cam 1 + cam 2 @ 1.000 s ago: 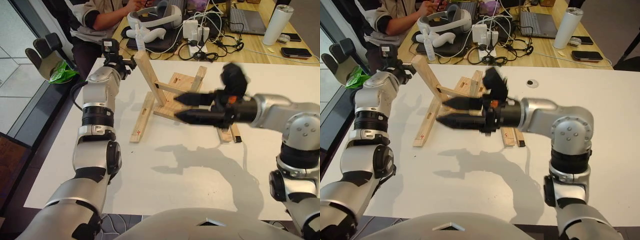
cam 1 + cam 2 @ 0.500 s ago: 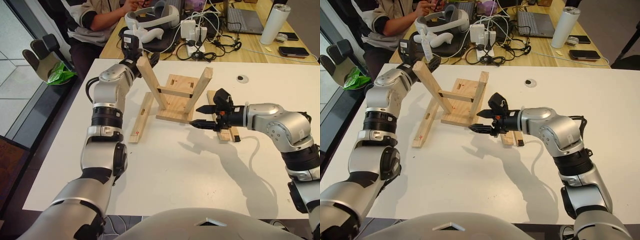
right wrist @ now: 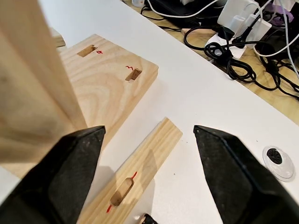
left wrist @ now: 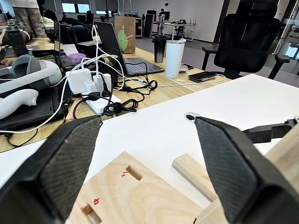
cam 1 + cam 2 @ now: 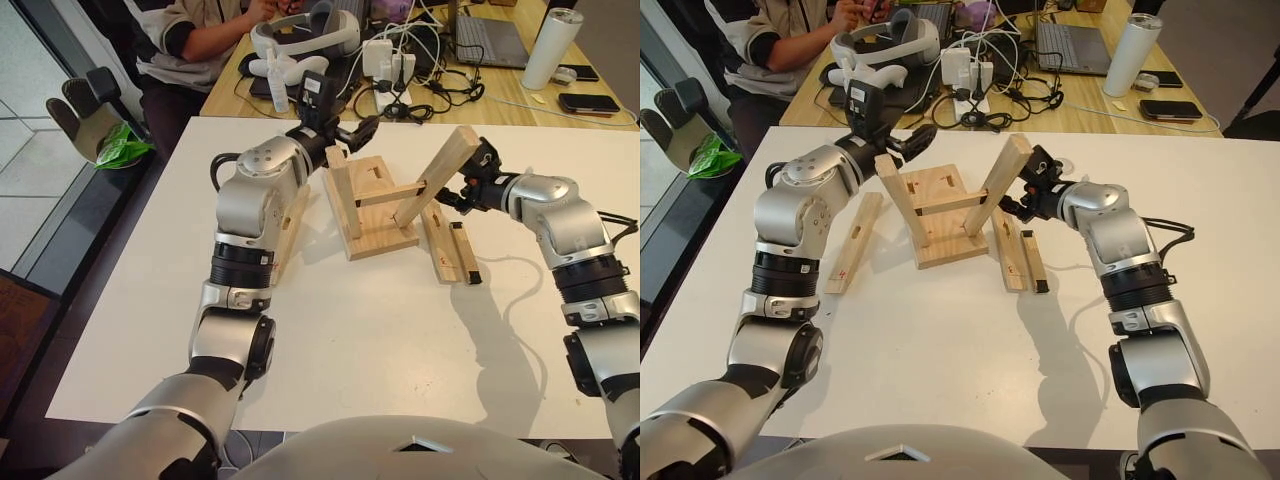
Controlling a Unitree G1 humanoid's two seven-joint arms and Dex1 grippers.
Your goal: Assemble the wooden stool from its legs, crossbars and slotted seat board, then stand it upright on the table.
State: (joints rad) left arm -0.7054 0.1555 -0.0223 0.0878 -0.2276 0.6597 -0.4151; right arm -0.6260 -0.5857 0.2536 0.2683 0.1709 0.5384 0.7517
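The right end effector (image 3: pixel 148 140) has its two dark fingers (image 3: pixel 70 179) spread wide above the white counter (image 3: pixel 201 88). A loose wooden bar (image 3: pixel 140 163) with an oblong slot lies between them. A tilted wooden leg (image 3: pixel 32 84) stands near one finger, on the slotted seat board (image 3: pixel 110 81). Black cables (image 3: pixel 233 65) lie beyond, and a round grommet (image 3: pixel 279 156) is set in the counter.

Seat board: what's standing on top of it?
Two legs joined by a crossbar stand tilted on the seat board. Two empty slots show in it. Whether the legs' feet sit in slots is covered by the legs.
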